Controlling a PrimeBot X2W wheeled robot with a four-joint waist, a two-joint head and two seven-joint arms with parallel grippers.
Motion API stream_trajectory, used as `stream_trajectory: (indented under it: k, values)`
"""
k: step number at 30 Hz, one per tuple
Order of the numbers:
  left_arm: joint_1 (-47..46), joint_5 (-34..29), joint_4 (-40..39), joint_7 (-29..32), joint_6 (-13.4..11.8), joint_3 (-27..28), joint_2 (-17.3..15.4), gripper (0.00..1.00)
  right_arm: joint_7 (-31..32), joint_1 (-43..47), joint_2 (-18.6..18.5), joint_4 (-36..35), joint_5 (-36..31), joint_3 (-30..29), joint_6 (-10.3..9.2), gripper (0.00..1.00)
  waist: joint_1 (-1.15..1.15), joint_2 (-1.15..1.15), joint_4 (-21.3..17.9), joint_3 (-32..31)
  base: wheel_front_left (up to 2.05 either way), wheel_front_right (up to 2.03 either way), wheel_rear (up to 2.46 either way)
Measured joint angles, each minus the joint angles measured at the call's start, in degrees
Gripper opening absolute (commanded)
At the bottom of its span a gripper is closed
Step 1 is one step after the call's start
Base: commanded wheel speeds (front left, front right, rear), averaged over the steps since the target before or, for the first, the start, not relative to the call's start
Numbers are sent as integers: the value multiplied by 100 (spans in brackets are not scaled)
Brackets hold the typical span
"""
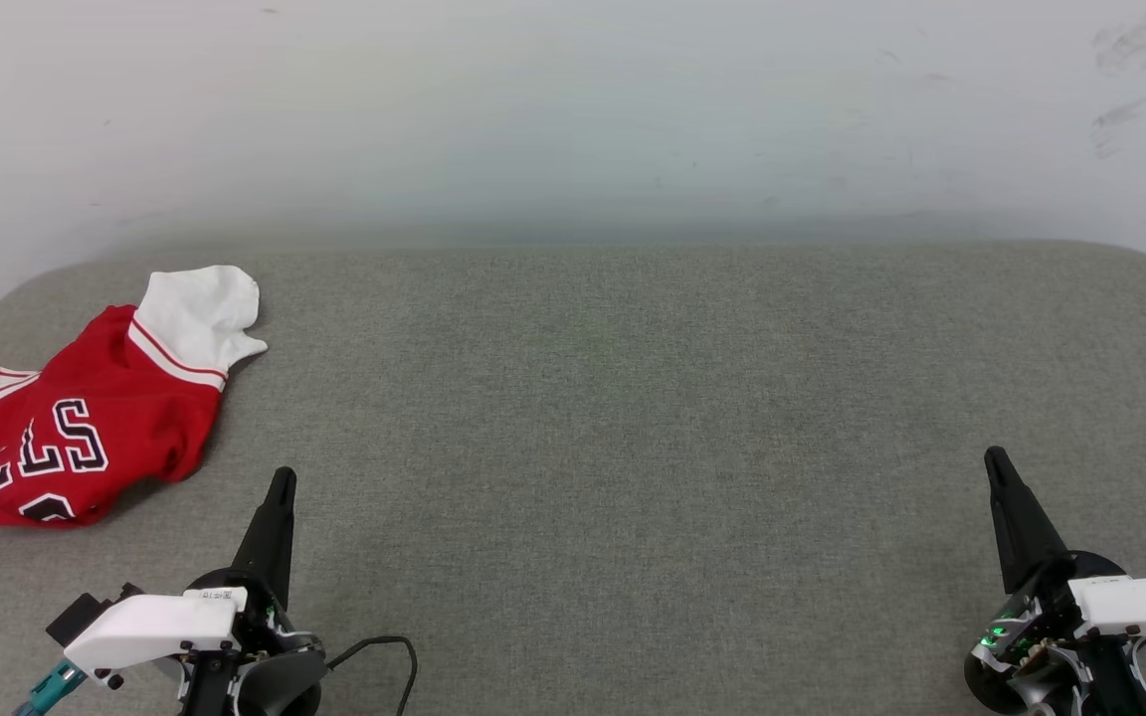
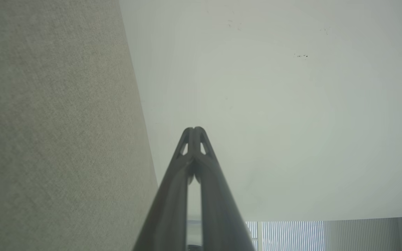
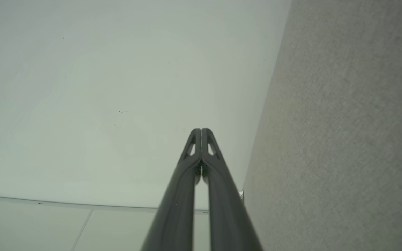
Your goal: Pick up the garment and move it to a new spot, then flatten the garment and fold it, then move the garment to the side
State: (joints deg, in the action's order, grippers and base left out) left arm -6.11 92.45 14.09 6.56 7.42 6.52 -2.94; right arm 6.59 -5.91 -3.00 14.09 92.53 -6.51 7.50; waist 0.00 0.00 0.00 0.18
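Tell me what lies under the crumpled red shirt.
The shirt lies bunched on the grey fabric surface, which shows around it. Its folds cover whatever is directly beneath, and its left edge runs out of the head view.

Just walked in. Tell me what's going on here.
Nothing is being handled yet. The red jersey lies crumpled at the left edge of the grey padded surface, lettering up. The left pincer and right pincer are both shut and empty, raised near the robot. Neither touches the jersey; the left one is nearer it.
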Motion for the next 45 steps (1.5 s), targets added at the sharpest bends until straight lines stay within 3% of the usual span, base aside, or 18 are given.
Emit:
stream_trajectory:
  k: [21, 22, 32, 45]
  values:
    - [0, 0, 0, 0, 0, 0, 0, 0, 0, 0, 0, 0, 0, 0, 0, 0, 0, 0, 0, 0, 0, 0, 0]
    - [5, 0, 19, -1, -3, -2, 1, 100, 0, 10, -1, 15, 1, 1, 0, 100, 0, 0, 0, 0, 0, 0, 0]
    - [248, -166, 162, -160, -9, -44, 22, 100, -160, 264, 3, 220, -169, 23, 0, 100, 0, 0, 1, 7, 0, 0, 0]
    - [248, -1385, -264, -504, -153, 3, 22, 100, -506, 273, 5, -238, -1562, 4, 0, 100, 1, 0, 10, 25, 0, 0, 0]
